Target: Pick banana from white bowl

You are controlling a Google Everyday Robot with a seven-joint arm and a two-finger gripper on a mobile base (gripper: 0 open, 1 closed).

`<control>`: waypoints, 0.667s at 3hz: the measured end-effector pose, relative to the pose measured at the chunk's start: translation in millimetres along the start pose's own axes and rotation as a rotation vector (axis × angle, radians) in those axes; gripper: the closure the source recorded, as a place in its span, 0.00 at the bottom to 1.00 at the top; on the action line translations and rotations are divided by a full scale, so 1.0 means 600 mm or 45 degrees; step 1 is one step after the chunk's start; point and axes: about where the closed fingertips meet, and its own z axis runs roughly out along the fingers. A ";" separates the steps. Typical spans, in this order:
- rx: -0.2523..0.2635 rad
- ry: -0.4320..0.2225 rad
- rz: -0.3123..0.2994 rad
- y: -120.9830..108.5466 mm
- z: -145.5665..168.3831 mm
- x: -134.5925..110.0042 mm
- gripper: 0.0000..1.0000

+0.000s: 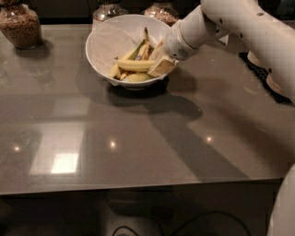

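The white bowl (pixel 95 54) stands at the back middle of the grey table, lined with white paper. Several bananas lie in it. The banana (pixel 132 65), long and pale yellow, lies across the front of the pile. Smaller bananas with darker stems (pixel 144 46) lie behind it. My gripper (pixel 160 65) reaches in from the right, over the bowl's right rim, and sits at the right end of the banana. The white arm (pixel 216 23) runs up to the right.
Three glass jars of grain stand along the back edge: one at the left (pixel 19 25) and two behind the bowl (pixel 107 9) (pixel 162 11). A black mat (pixel 260 73) with beige cups lies at the right. The table's front edge (pixel 138 186) runs across below.
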 end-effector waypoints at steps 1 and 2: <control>-0.009 0.005 -0.020 -0.002 -0.013 -0.011 1.00; 0.000 0.013 -0.041 -0.003 -0.046 -0.025 1.00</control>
